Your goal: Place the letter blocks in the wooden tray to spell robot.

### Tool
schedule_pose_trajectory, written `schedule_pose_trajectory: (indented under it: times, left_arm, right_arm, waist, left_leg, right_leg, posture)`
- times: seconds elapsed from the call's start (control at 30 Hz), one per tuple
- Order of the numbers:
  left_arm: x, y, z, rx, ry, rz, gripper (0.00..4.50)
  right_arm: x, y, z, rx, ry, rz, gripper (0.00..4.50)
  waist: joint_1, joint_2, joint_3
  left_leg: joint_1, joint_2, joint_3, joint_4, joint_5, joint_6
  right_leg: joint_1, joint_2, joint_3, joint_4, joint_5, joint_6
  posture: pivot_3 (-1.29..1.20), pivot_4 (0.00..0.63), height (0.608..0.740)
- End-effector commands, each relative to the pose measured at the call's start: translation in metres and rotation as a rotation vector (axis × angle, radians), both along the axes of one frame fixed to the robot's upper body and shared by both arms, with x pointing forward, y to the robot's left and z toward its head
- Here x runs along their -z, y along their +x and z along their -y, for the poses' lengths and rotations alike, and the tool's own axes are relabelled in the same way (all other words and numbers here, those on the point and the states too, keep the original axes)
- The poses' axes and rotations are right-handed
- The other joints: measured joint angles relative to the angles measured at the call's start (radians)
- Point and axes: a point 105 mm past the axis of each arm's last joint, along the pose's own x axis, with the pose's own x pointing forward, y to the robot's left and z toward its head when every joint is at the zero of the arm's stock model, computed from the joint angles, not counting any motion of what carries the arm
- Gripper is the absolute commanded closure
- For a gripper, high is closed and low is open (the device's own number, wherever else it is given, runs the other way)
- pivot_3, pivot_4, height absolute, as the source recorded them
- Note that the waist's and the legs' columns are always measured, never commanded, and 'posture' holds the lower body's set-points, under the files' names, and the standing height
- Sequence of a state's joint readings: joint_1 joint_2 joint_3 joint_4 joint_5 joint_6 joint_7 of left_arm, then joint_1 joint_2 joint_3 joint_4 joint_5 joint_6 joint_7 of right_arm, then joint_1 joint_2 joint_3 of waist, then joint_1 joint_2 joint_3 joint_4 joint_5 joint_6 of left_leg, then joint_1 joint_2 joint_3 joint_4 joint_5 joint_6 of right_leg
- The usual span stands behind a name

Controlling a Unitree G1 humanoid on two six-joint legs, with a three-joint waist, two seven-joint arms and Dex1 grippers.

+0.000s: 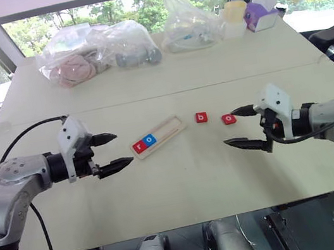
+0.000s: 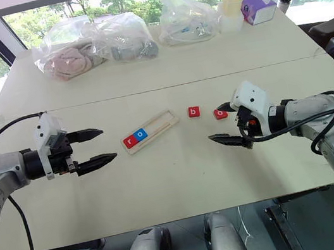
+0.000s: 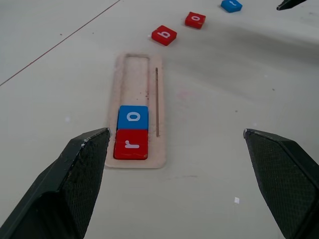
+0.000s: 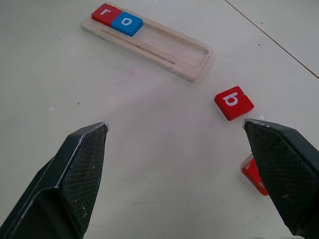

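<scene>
The wooden tray (image 1: 166,129) lies slanted at the table's middle. A red r block (image 1: 138,146) and a blue o block (image 1: 150,140) fill its left end, and the rest of the slot is bare. To its right on the table lie a red b block (image 1: 201,117) and a red o block (image 1: 228,118). A blue block (image 3: 231,5) lies past them in the left wrist view, its letter unreadable. My left gripper (image 1: 124,147) hovers open just left of the tray. My right gripper (image 1: 228,128) hovers open by the red o block, holding nothing.
Clear plastic bags (image 1: 97,53) (image 1: 189,25), a yellow cup (image 1: 235,14) and a purple tissue box (image 1: 262,17) stand along the table's far edge. A seam (image 1: 168,93) runs across the tabletop. The table's front edge (image 1: 190,222) is near below the grippers.
</scene>
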State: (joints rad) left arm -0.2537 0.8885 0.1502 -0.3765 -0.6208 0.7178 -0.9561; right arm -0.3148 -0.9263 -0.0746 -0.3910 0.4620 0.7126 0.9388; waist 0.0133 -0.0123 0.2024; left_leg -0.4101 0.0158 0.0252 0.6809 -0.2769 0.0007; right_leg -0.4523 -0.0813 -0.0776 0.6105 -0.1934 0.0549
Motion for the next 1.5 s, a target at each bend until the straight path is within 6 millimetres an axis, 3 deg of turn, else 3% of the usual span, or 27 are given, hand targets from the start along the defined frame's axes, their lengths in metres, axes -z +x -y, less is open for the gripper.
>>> schedule_pose_trajectory:
  times: [0.03, 0.17, 0.7, 1.33, 1.47, 1.5]
  left_arm:
    - [-0.010, -0.002, 0.005, 0.011, -0.016, 0.046, 0.00]
    - [0.001, 0.003, 0.008, 0.005, -0.006, 0.044, 0.00]
    - [0.063, 0.068, 0.032, -0.041, 0.059, 0.071, 0.00]
    - [0.105, 0.072, 0.028, -0.045, 0.126, -0.009, 0.00]
    - [0.107, 0.069, 0.027, -0.040, 0.131, -0.023, 1.25]
    - [0.108, 0.068, 0.028, -0.035, 0.132, -0.025, 1.36]
  right_arm:
    - [-0.010, 0.001, -0.004, -0.007, 0.007, 0.046, 0.04]
    - [-0.005, -0.001, -0.006, -0.009, -0.004, 0.045, 0.04]
    - [0.003, -0.010, -0.011, 0.056, 0.000, 0.060, 0.04]
    - [0.003, -0.014, -0.012, 0.081, -0.013, 0.065, 0.04]
    - [0.003, -0.014, -0.012, 0.079, -0.017, 0.066, 0.00]
    - [0.003, -0.014, -0.012, 0.078, -0.019, 0.067, 0.00]
  waist:
    - [0.000, 0.000, 0.000]
    - [0.000, 0.000, 0.000]
    - [0.001, -0.001, -0.001]
    - [0.002, -0.001, -0.003]
    - [0.002, -0.001, -0.003]
    - [0.002, -0.001, -0.003]
  left_leg:
    - [0.000, 0.000, 0.000, 0.000, 0.000, 0.000]
    - [0.000, 0.000, 0.000, 0.000, 0.000, 0.000]
    - [0.001, -0.001, 0.003, 0.002, 0.000, 0.000]
    - [0.007, 0.000, 0.000, 0.003, 0.000, 0.000]
    - [0.008, 0.000, 0.000, 0.003, 0.000, 0.000]
    - [0.008, 0.000, -0.001, 0.003, 0.000, 0.000]
  right_leg:
    - [0.000, 0.000, 0.000, 0.000, 0.000, 0.000]
    - [0.000, 0.000, 0.000, 0.000, 0.000, 0.000]
    - [0.002, 0.001, 0.000, 0.002, 0.001, 0.000]
    - [0.008, 0.000, 0.000, 0.002, 0.001, 0.000]
    - [0.010, 0.000, 0.000, 0.003, 0.001, 0.000]
    - [0.010, 0.000, 0.000, 0.003, 0.001, 0.000]
  posture:
    - [0.00, 0.150, 0.740]
    - [0.00, 0.150, 0.740]
    - [0.00, 0.150, 0.740]
    - [0.00, 0.150, 0.740]
    - [0.00, 0.150, 0.740]
    - [0.00, 0.150, 0.740]
